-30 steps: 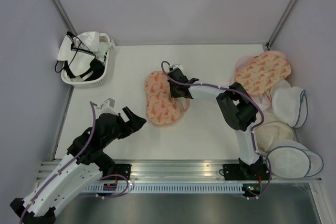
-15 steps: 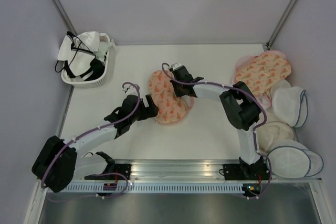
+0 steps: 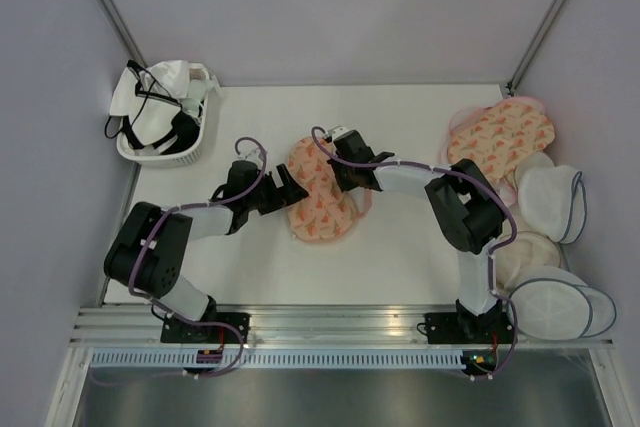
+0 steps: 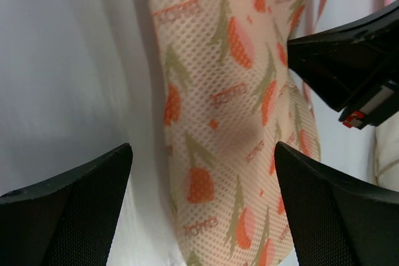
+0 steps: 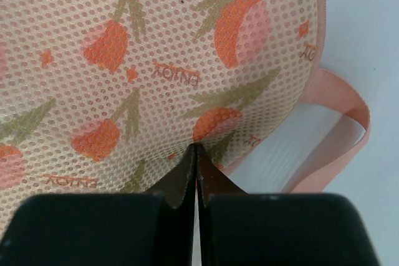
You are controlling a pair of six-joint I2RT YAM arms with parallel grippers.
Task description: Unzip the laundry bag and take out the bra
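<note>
The laundry bag (image 3: 318,195), a peach two-lobed mesh pouch with orange-red print, lies at the table's middle. My right gripper (image 3: 343,169) is shut, its tips pinching the bag's right edge (image 5: 197,151); a pink loop strap (image 5: 340,126) hangs beside it. My left gripper (image 3: 291,190) is open at the bag's left side. In the left wrist view its fingers (image 4: 75,204) straddle the bag's narrow waist (image 4: 230,98) without touching, and the right gripper (image 4: 349,54) shows across from it. The bra is hidden from view.
A white basket (image 3: 198,152) holding black-and-white garments stands at the back left. A second peach printed pouch (image 3: 500,137) lies at the back right. White domed pouches with blue trim (image 3: 552,202) (image 3: 560,305) pile along the right edge.
My left arm has swung from the near left up to the bag's left side, gripper open. The bag has turned and shifted slightly right. The right gripper has stayed shut on it.
</note>
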